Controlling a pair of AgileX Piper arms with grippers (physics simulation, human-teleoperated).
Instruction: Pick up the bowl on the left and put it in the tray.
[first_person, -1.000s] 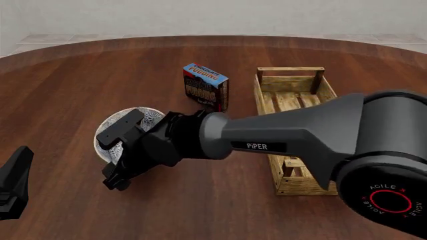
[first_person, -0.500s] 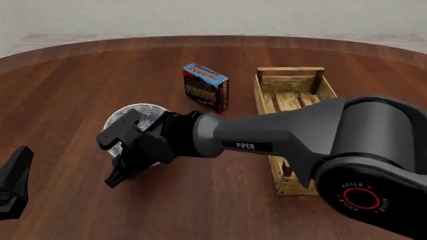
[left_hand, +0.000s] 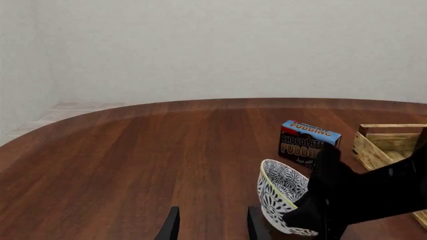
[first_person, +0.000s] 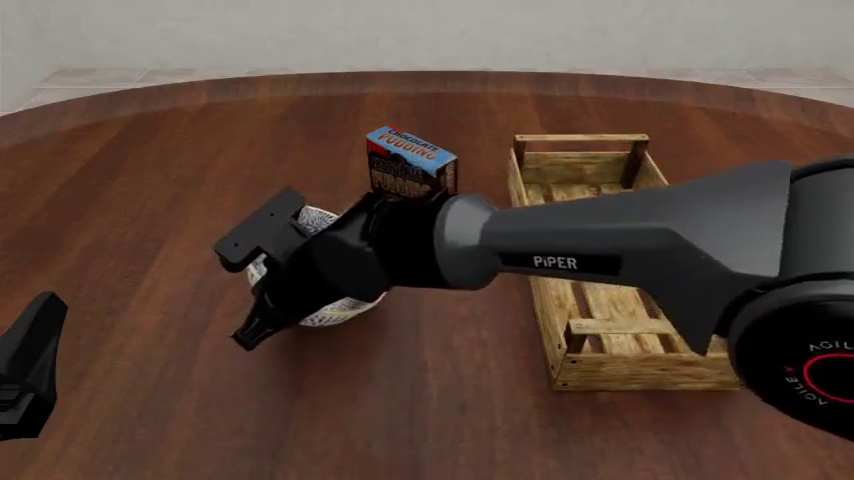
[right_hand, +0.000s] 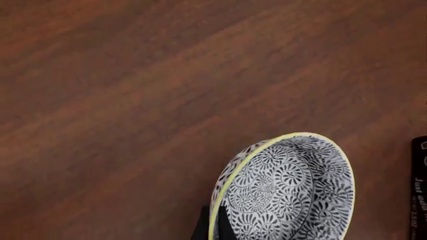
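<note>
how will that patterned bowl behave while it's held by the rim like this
The bowl looks rigid and glazed, so probably slick: the right claw pinches only its thin rim. Already tilted in the left wrist view, it may pivot or slip. Round-sided, it would likely rock or roll if dropped on the table.

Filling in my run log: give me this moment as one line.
right gripper: shut on bowl rim, bowl tilted | left gripper: open, idle | tray: no bowl yet
</note>
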